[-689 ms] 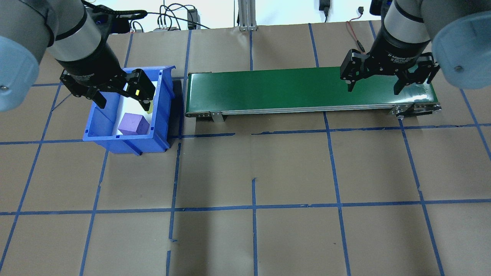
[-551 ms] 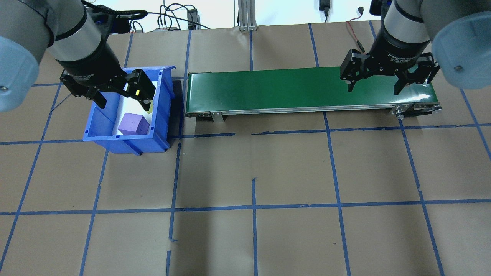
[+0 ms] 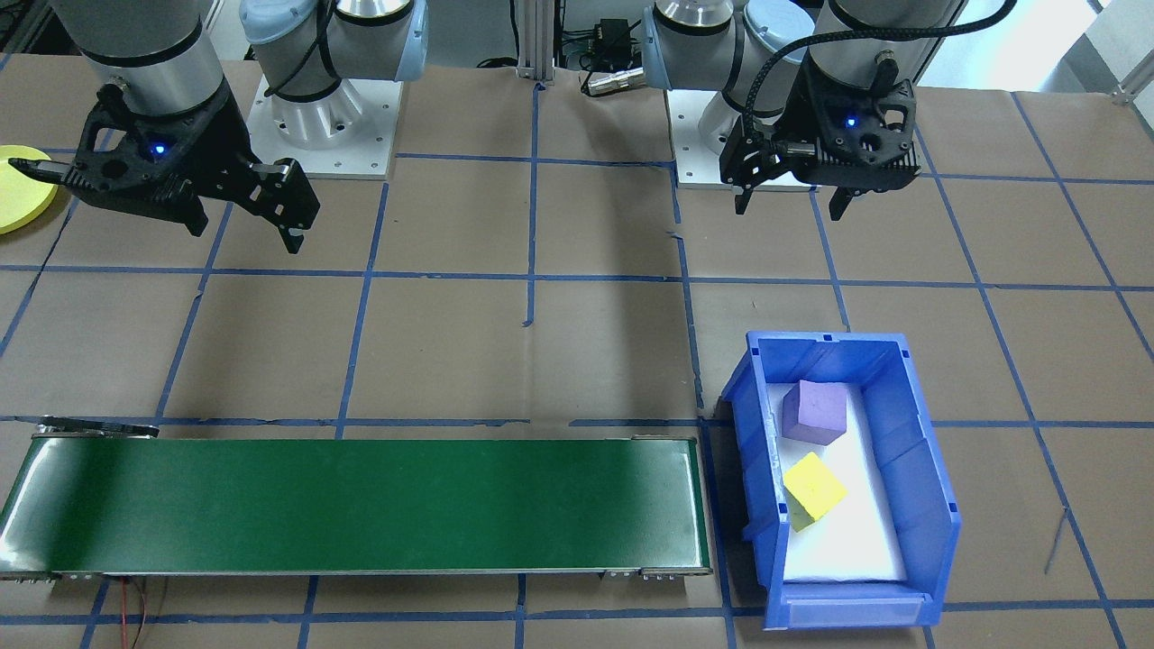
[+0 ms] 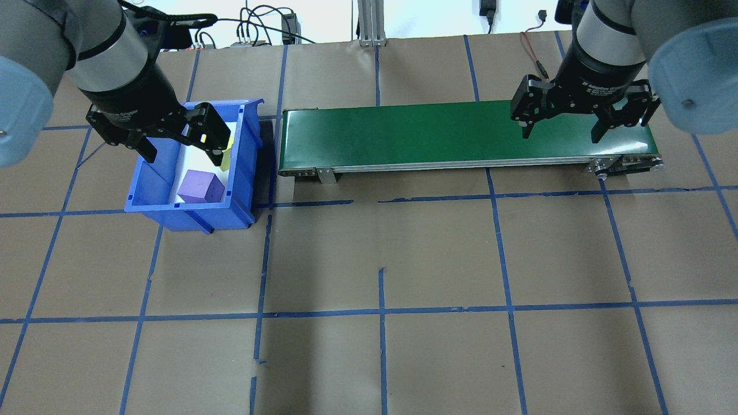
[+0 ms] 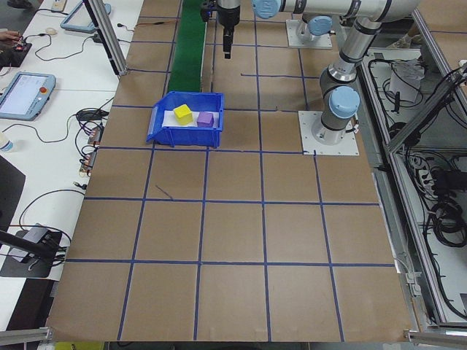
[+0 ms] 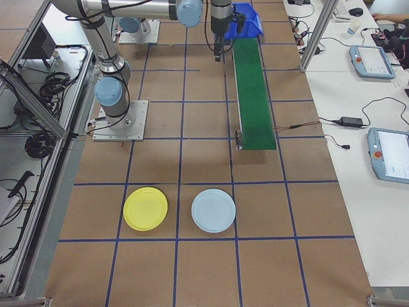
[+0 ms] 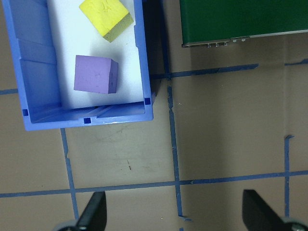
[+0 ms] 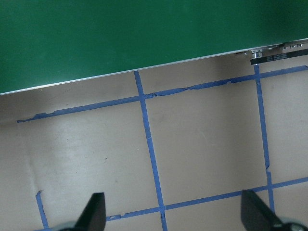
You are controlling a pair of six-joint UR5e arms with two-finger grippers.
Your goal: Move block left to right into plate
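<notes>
Left hand (image 4: 180,143) spread wide, empty, pointing down; right hand (image 4: 560,129) likewise wide, empty, raised.

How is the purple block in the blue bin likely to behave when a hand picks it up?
The purple block is a matte cube with flat faces, so it probably grips squarely and won't roll. Its foam-like surface suggests it is light and slightly soft. The blue bin wall close beside it may crowd the fingers.

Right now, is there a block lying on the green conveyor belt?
No, the conveyor belt is bare; both blocks sit in the blue bin.
</notes>
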